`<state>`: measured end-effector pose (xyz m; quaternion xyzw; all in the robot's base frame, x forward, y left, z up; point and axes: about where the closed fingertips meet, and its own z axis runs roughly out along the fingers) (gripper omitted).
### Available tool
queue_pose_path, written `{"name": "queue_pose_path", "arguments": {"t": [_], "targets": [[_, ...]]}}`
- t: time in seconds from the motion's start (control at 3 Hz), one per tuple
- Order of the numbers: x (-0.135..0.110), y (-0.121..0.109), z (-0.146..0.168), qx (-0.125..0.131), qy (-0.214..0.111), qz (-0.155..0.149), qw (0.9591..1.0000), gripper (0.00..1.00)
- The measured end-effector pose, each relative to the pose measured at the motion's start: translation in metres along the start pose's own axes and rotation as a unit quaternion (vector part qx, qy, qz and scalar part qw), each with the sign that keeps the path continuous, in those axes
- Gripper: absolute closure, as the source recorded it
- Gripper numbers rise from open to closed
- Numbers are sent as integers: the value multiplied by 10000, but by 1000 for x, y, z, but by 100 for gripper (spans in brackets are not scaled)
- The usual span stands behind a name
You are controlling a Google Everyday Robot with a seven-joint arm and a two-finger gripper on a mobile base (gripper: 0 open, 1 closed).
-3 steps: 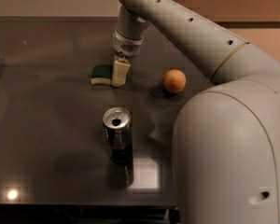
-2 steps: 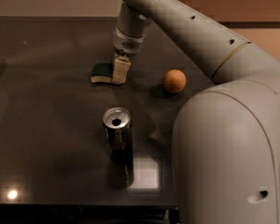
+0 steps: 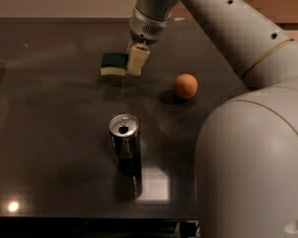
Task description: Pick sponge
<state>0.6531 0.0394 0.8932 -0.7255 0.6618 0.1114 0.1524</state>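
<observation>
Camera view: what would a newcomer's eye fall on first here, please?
The big white arm fills the right side, its gripper at the right end of the green sponge toward the back of the dark table. Next come the open can standing near the front and the orange ball right of centre.
</observation>
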Motion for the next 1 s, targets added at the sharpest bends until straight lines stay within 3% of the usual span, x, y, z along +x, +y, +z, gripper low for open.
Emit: {"name": "queue_pose_path", "arguments": {"t": [0.67,1.0], "targets": [[-32,6,-66,363,-376,-732,9959,100],[-37,0,-64,456,-436,-736,9953,100]]}}
